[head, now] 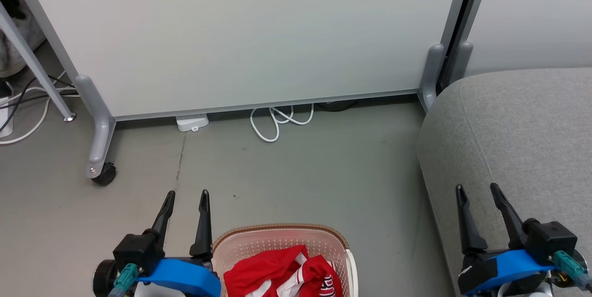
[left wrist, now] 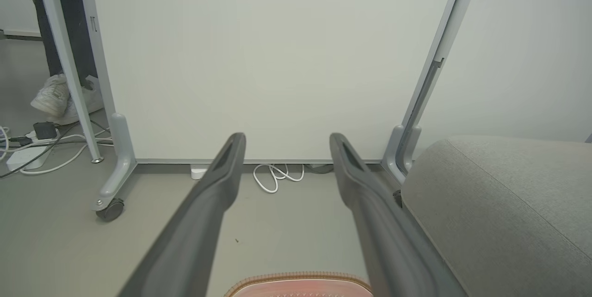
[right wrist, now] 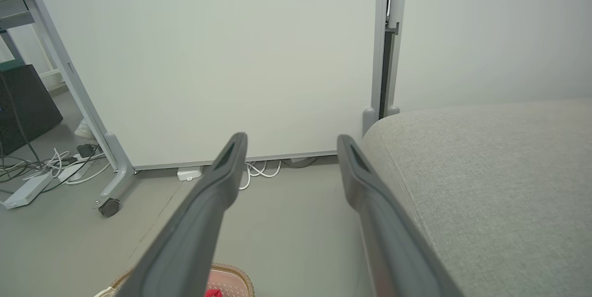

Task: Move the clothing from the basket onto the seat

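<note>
A coiled white cable [head: 276,126] lies beside a wheeled partition [head: 231,33].

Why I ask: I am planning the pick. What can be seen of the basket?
The basket is pink plastic with small perforations, rounded corners and a brown woven-look rim. It stands upright on the grey floor at the bottom of the head view, its near part cut off by the picture edge. Red clothing with white trim lies crumpled inside. The seat is to its right, apart from it.
</note>
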